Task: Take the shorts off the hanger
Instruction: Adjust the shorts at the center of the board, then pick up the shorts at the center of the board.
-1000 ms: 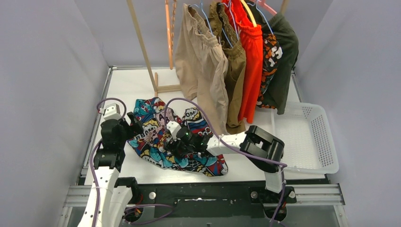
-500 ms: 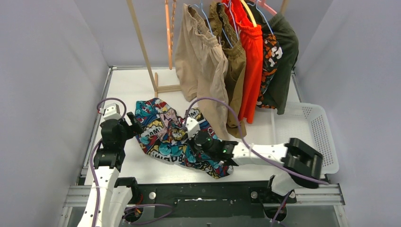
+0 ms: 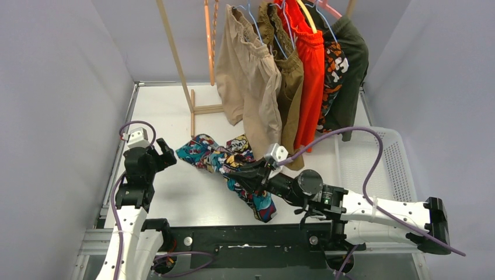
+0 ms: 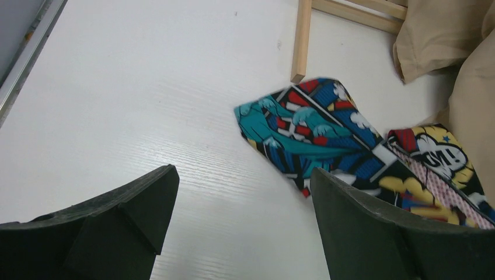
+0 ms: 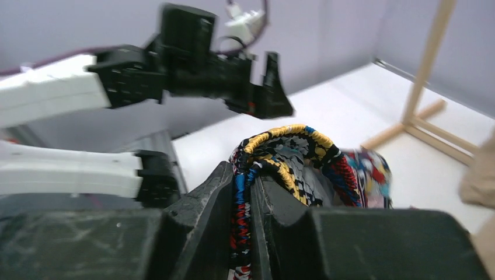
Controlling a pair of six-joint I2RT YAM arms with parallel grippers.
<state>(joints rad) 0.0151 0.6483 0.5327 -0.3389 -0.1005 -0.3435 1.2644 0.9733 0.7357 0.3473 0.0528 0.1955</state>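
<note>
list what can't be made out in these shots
Top view: the rail above the hanging shorts is cut off by the top edge.
Right wrist view: blurred; the right gripper, shut on the comic shorts, hides how much cloth is pinched.
Left wrist view: a finger of the open left gripper and the right edge cover part of the comic shorts.

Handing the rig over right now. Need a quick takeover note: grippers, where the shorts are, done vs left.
Right gripper: shut on the comic-print shorts, a bunch of cloth pinched between its fingers; the rest trails onto the table.
Left gripper: open, holding nothing, just left of those shorts.
Done: comic-print shorts are off the rack; no hanger shows in them.
Left: beige shorts, brown shorts, orange-red shorts, camouflage shorts and dark green shorts hang on hangers at the back.
</note>
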